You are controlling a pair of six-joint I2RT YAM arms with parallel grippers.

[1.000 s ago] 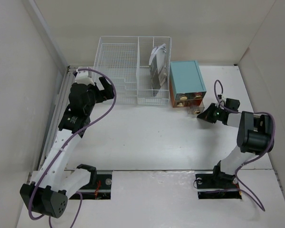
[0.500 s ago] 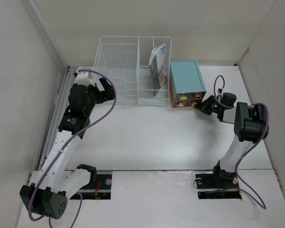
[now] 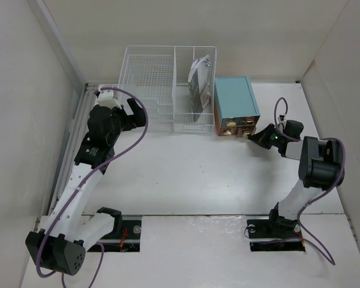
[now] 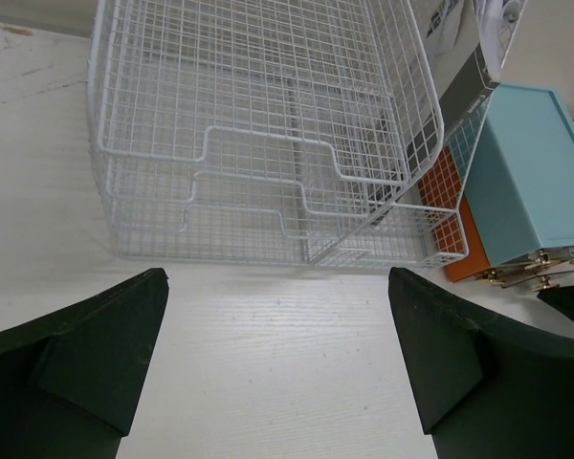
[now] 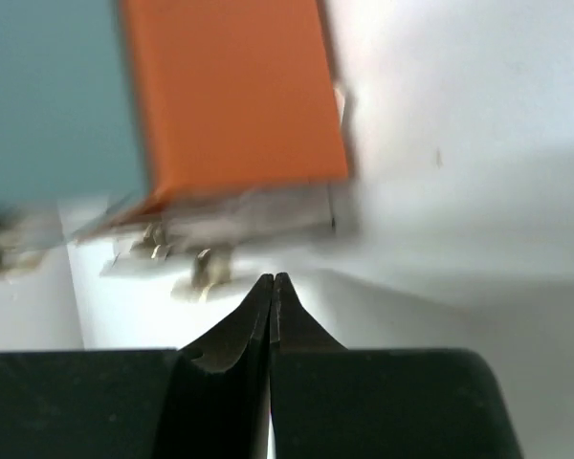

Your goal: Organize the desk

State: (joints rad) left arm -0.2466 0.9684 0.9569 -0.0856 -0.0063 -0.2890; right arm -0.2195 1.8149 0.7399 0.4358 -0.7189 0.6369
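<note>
Right hand (image 3: 256,135), clenched on nothing, now sits nearer the teal drawer box (image 3: 235,101) than a second ago. Left hand (image 3: 132,113), released, unmoved before wire basket (image 3: 149,78). White table (image 3: 186,174) spans the floor of the view, pale walls (image 3: 24,108) around it.

Seen from the right wrist, the teal drawer box with an orange side (image 5: 230,96) and its small brass handles (image 5: 203,268) are smeared by blur; how far any drawer stands out cannot be told. Seen from the left wrist, the white wire basket organizer (image 4: 258,143) is cut by the top edge, the grey-and-white packet (image 4: 459,48) in its right compartment too, and the left gripper (image 4: 277,277) by the bottom edge.
</note>
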